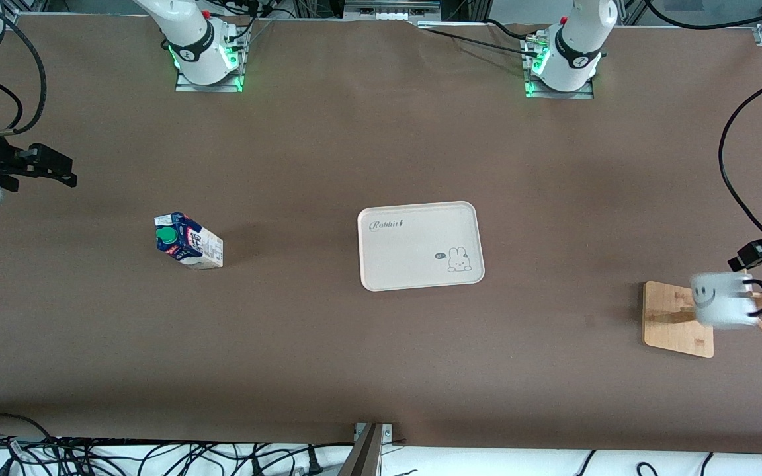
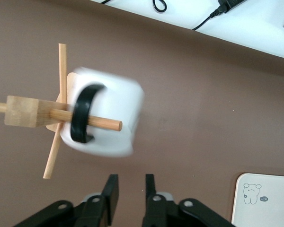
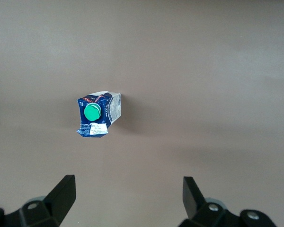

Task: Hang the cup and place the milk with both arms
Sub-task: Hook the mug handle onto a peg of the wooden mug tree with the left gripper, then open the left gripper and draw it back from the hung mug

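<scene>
The cup hangs by its black handle on a peg of a wooden rack at the left arm's end of the table; it looks blurred. In the left wrist view the cup hangs just off my left gripper, whose fingers stand a little apart and hold nothing. In the front view my left gripper is beside the rack's top. The milk stands on the table toward the right arm's end. My right gripper is wide open and empty above the milk, and shows at the table's edge.
A cream tray with a rabbit print lies mid-table, and its corner shows in the left wrist view. The rack's pegs stick out sideways. Cables lie along the table's edge nearest the front camera.
</scene>
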`<state>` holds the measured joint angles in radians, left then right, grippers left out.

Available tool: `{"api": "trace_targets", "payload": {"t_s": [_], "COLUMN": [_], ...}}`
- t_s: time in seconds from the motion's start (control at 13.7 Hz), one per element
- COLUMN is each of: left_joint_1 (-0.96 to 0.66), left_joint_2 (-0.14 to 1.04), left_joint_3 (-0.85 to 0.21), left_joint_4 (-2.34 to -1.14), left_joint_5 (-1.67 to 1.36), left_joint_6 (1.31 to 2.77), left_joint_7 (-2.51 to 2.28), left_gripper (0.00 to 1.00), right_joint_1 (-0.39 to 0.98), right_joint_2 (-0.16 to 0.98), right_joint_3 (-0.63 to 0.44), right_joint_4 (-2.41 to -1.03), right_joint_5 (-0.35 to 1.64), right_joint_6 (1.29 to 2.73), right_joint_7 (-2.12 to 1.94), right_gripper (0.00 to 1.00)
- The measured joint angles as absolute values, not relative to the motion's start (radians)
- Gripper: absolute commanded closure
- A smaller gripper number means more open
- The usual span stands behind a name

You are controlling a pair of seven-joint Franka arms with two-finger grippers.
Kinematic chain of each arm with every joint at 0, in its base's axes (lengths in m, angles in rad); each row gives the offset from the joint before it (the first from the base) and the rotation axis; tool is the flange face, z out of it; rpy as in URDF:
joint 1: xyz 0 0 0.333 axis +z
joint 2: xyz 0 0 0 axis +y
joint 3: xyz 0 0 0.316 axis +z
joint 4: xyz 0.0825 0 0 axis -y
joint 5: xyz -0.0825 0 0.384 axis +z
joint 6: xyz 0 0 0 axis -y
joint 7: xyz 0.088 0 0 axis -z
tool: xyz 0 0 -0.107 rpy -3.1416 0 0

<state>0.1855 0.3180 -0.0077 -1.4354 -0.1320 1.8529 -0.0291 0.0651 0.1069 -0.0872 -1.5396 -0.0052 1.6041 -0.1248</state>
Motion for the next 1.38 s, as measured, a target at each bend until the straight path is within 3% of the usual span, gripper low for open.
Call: {"api": "trace_targets", "payload": {"t_s": [0.29, 0.66, 0.95, 1.17, 1.38], "left_joint_1": [0.184, 0.181, 0.177, 0.170, 0.140], "left_joint_2": [0.316, 0.272, 0.232, 0.227, 0.197], "left_joint_3": [-0.020, -0.047, -0.159, -0.189, -0.152], "left_joint_4": [-1.430, -1.413, -1.379, -1.369, -1.394], "left_joint_5": [-0.132, -0.113, 0.040, 0.054, 0.054], "left_joint_6": [1.820, 1.619, 1.491, 1.472, 1.476], "left_joint_7": [-0.026, -0.011, 0.013, 0.013, 0.024], "left_gripper": [0.00, 0.00, 0.00, 0.00, 0.00], "right_joint_1": [0.065, 0.065, 0.066, 0.066, 0.066], "right_joint_2": [0.107, 0.107, 0.107, 0.107, 0.107], "right_joint_3": [-0.087, -0.087, -0.086, -0.086, -0.086], "right_joint_4": [-1.540, -1.540, -1.540, -1.540, -1.540], "right_joint_5": [-0.005, -0.005, -0.005, -0.005, -0.005], "right_joint_6": [1.604, 1.604, 1.604, 1.604, 1.604], "right_joint_7": [-0.126, -0.126, -0.126, -0.126, -0.126], "right_gripper": [0.00, 0.00, 0.00, 0.00, 0.00]}}
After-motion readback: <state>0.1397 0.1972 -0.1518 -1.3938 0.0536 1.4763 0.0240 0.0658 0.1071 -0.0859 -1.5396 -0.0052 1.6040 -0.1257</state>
